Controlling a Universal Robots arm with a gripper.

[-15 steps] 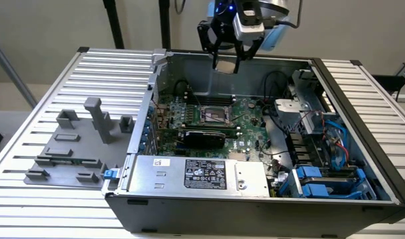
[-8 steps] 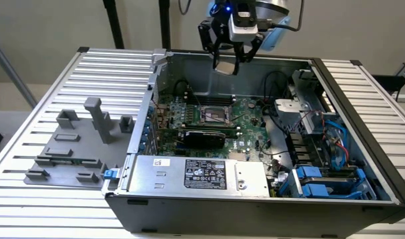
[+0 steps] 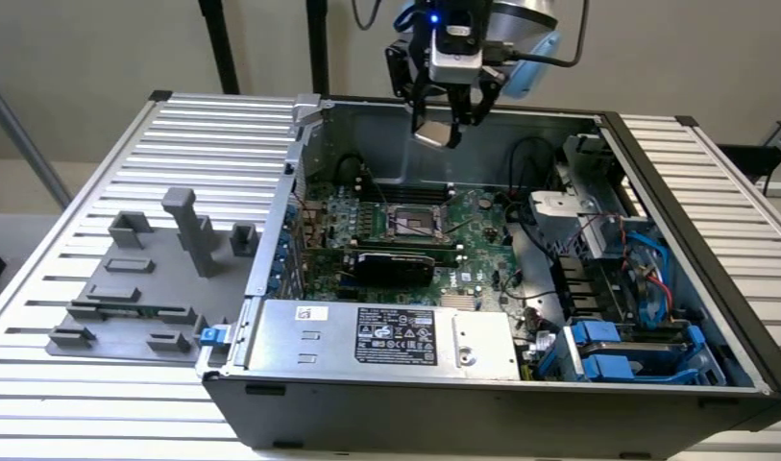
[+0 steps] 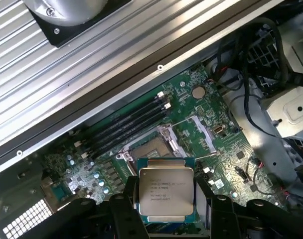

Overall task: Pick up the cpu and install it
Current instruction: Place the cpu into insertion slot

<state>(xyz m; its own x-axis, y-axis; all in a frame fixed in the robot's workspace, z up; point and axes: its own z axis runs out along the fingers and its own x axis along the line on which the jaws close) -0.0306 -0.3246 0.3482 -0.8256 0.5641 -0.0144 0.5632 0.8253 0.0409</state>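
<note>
The exterior view looks obliquely down from high and well back into the open computer case [image 3: 493, 423], with the gripper [image 3: 439, 133] at twelve o'clock, whereas the wrist view looks down from close past the gripped cpu [image 4: 166, 191], both sharing the motherboard [image 3: 474, 216].

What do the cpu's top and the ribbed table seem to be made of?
The cpu: its top looks like metal, matte silver with printed text. The table: probably aluminium, pale-grey ribbed slats with a dull sheen.
</note>
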